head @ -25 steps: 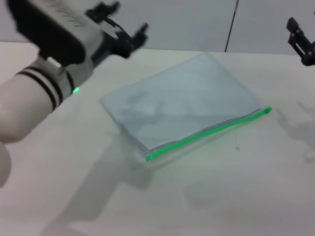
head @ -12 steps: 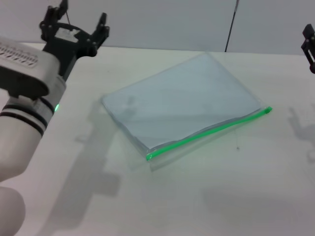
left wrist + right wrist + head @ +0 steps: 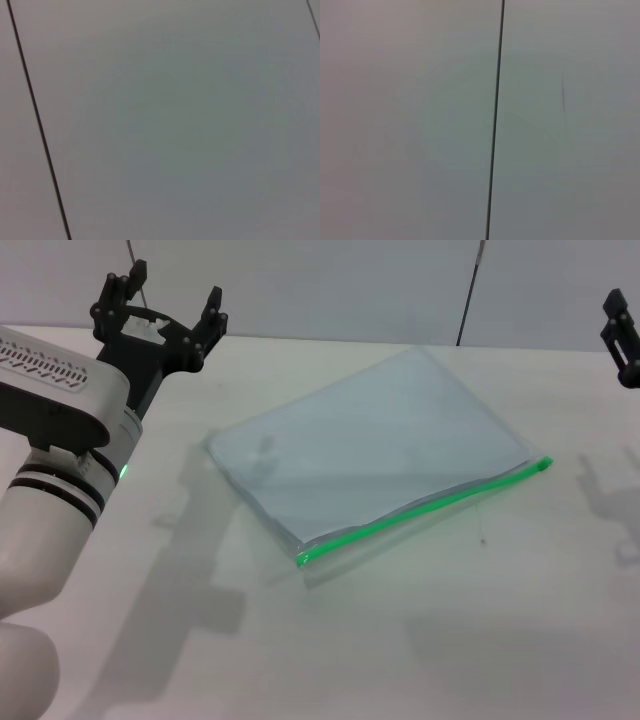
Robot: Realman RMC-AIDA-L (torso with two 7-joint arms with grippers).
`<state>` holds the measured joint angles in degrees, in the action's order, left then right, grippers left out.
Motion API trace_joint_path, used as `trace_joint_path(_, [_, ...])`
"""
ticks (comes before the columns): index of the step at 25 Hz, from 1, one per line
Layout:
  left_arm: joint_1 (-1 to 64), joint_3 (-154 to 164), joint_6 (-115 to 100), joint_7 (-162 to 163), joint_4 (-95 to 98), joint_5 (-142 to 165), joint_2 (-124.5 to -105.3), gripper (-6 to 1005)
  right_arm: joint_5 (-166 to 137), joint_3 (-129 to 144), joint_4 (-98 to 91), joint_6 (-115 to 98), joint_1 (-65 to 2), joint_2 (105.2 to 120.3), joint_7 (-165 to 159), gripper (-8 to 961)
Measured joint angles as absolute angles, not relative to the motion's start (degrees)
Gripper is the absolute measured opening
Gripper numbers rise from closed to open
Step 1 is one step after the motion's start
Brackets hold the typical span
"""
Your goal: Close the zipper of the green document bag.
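Observation:
The green document bag [image 3: 370, 445], a flat translucent blue-grey pouch, lies at an angle in the middle of the white table [image 3: 450, 640]. Its bright green zipper [image 3: 425, 511] runs along the near long edge. I cannot make out the slider. My left gripper [image 3: 165, 310] is raised at the far left, well clear of the bag, fingers spread open with nothing between them. My right gripper [image 3: 622, 335] shows only partly at the far right edge, above the table. Both wrist views show only blank wall panels.
A grey wall [image 3: 350, 280] with a dark vertical seam [image 3: 468, 295] stands behind the table. The left arm's white body [image 3: 60, 440] fills the near left of the head view.
The left arm has swung left and back, away from the bag, and its gripper now points at the wall. The right gripper has drifted slightly toward the right edge.

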<state>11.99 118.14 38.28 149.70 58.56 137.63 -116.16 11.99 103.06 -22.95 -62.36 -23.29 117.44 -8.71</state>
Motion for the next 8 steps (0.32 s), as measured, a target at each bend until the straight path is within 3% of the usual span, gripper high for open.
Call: trace_joint_path(8, [12.19,117.81,38.37,149.79,57.90,137.63,-116.13,845,12.07,103.18,-20.63,-62.31,-25.45,117.42,-10.36,614])
